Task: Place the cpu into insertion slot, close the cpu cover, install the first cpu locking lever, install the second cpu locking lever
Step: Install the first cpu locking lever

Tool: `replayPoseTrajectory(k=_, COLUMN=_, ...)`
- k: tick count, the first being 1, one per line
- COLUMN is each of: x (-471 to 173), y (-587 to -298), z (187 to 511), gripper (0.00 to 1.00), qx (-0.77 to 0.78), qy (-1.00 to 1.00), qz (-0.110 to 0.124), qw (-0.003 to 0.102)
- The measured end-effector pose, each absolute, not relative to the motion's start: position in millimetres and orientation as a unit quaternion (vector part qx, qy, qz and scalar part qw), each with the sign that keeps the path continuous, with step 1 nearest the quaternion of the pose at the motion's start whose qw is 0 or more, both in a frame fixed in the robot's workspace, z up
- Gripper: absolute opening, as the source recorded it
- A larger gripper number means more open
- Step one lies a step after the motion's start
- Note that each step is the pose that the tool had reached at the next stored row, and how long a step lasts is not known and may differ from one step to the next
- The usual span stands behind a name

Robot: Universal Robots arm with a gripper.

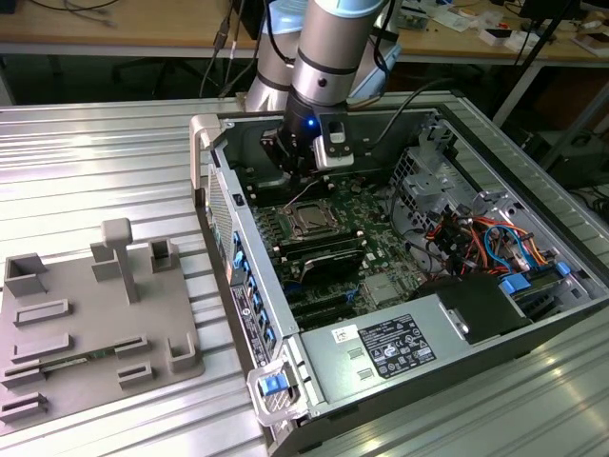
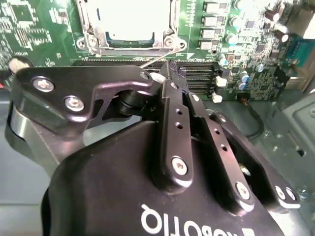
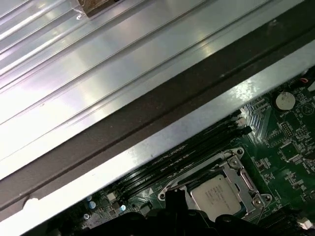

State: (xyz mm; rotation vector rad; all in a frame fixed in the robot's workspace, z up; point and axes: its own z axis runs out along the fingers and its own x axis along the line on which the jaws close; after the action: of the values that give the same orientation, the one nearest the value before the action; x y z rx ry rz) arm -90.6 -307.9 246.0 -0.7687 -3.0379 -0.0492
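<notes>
The cpu lies flat in the insertion slot on the green board, its pale metal top showing. The silver cpu cover is down around the chip, framing it in both wrist views. In the first wrist view the cpu sits inside the cover's frame. A thin silver locking lever runs along the socket's edge to my gripper. The black fingers are shut, with their tips at the lever's end. In the exterior view the gripper hangs just beyond the socket, inside the case.
The open computer case walls in the board. Long black memory slots run beside the socket. A power supply and coloured cables fill the exterior view's right. A grey fixture plate lies on the ribbed table.
</notes>
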Motion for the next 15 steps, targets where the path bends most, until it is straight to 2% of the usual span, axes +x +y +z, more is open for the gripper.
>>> replayPoseTrajectory(k=8, x=-89.1, y=-307.9, z=245.6, gripper=0.11, qx=-0.160, qy=-0.987, qz=-0.015, qw=0.005)
replayPoseTrajectory(k=15, x=-88.4, y=-307.9, z=245.6, gripper=0.11, qx=-0.147, qy=-0.989, qz=-0.015, qw=0.005)
